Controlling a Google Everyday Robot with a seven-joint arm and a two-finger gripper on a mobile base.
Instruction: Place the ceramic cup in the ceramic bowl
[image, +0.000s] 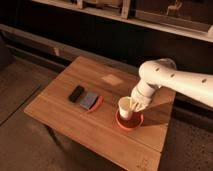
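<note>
My gripper (134, 106) over wooden table (75, 120), dark wall behind w/ pale ledge (125, 52), concrete floor (20, 150), warm light patch on tabletop.

A thick white robot arm (175, 80) reaches in from the right edge, bends at a rounded elbow and angles downward. Its two-finger gripper (135, 104) points down at the arm's lower left end, low over the tabletop.

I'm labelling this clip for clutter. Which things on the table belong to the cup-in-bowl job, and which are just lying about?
Part of the job:
- ceramic cup, standing in the bowl
- ceramic bowl
- gripper, at the cup's rim

Just lying about:
- small black object, left of the bowl
- flat red-edged object, beside the black one
</note>
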